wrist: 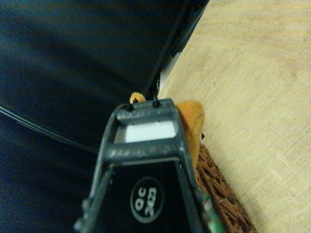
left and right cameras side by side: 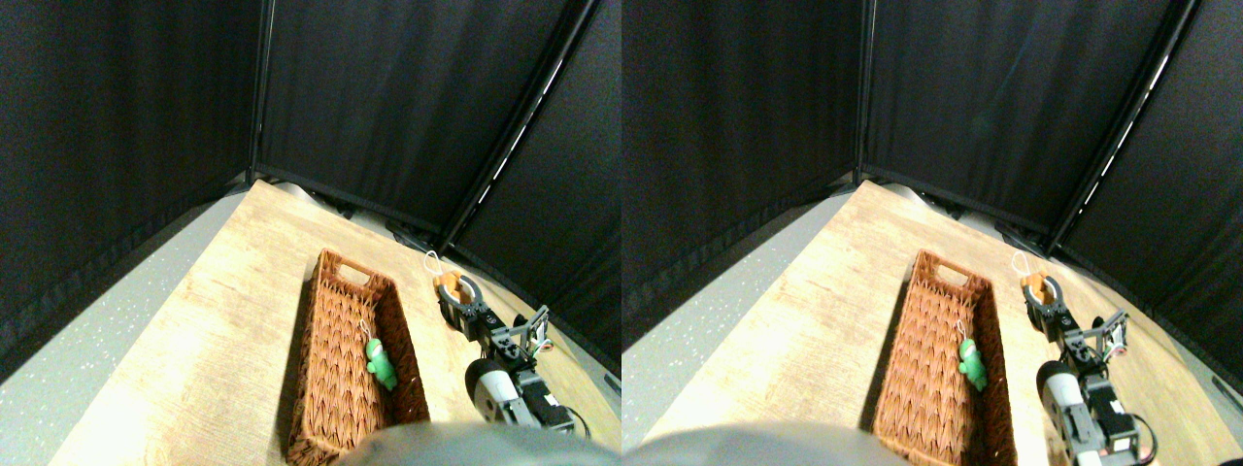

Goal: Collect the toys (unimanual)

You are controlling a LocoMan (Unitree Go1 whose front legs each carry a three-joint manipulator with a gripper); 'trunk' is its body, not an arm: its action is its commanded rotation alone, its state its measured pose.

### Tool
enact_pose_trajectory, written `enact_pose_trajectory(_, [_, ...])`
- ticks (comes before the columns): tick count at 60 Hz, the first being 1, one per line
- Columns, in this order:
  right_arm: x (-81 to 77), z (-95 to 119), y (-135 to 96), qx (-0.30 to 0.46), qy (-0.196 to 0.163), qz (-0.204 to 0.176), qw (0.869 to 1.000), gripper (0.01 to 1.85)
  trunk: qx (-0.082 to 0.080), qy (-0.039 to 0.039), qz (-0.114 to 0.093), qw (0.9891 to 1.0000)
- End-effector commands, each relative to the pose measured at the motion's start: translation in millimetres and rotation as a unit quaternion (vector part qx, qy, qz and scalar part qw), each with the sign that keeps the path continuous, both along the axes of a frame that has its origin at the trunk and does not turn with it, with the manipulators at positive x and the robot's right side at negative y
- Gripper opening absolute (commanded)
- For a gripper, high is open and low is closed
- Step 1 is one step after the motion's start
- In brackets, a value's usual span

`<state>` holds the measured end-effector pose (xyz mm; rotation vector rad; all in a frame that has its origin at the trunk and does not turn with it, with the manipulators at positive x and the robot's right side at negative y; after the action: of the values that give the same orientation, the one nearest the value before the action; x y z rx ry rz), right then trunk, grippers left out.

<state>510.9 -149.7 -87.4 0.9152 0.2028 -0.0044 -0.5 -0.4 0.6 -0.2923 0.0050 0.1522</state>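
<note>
Right hand (left and right cameras side by side: 456, 291) raised above desk (left and right cameras side by side: 214, 320), just right of basket (left and right cameras side by side: 335, 369), jaws clamped on orange toy (left and right cameras side by side: 449, 284). Toy's white loop (left and right cameras side by side: 432, 260) sticks up past jaw tips. Wrist view: orange plush (wrist: 192, 126) pressed against dark jaw frame, basket weave (wrist: 221, 194) close beside it. Count: 2 toys visible, 1 orange in hand, 1 green toy (left and right cameras side by side: 380, 363) lying inside basket near right wall, loop toward far end. 1 basket, wicker, brown, on desk. Black curtains (left and right cameras side by side: 388, 97) behind.
</note>
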Motion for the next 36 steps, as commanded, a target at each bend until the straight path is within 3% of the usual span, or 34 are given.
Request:
enact_pose_trajectory(1, [0.8,0,7,-0.008,-0.006,0.016,1.000,0.06,-0.014,0.0025,0.016,0.9998])
enact_pose_trajectory(4, [4.6,-3,15,0.003,-0.003,0.037,0.999,0.06,-0.019,0.0022,0.021,0.9996])
enact_pose_trajectory(14, [7.1,-11,37,0.012,0.012,0.058,0.998,0.06,-0.032,0.0027,0.037,0.9988])
enact_pose_trajectory(36, [2.6,-26,68,0.035,0.046,0.057,0.997,0.06,-0.045,0.0052,0.047,0.9979])
